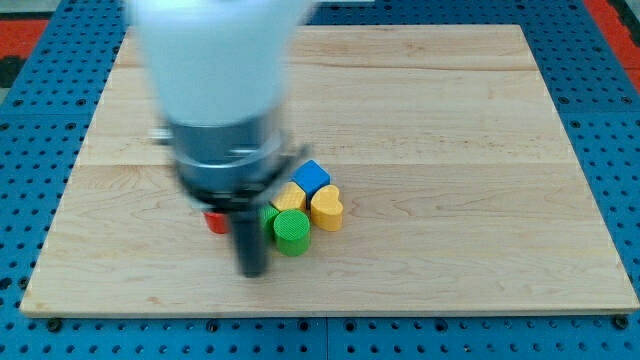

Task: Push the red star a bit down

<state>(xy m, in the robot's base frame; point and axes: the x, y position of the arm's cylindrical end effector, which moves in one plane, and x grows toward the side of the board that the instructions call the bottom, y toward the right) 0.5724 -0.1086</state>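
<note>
The red star [216,221] is mostly hidden behind my arm; only a small red part shows at the left of the rod. My tip [254,272] rests on the board just below and right of that red part, and left of the green cylinder [292,232]. A cluster sits to the right of the rod: a green block [270,215] partly hidden, a yellow block [292,197], a blue cube [311,177] and a yellow heart [326,207].
The blocks lie on a light wooden board [450,150] over a blue perforated table [610,120]. My wide arm body [215,80] covers the upper left-centre of the board.
</note>
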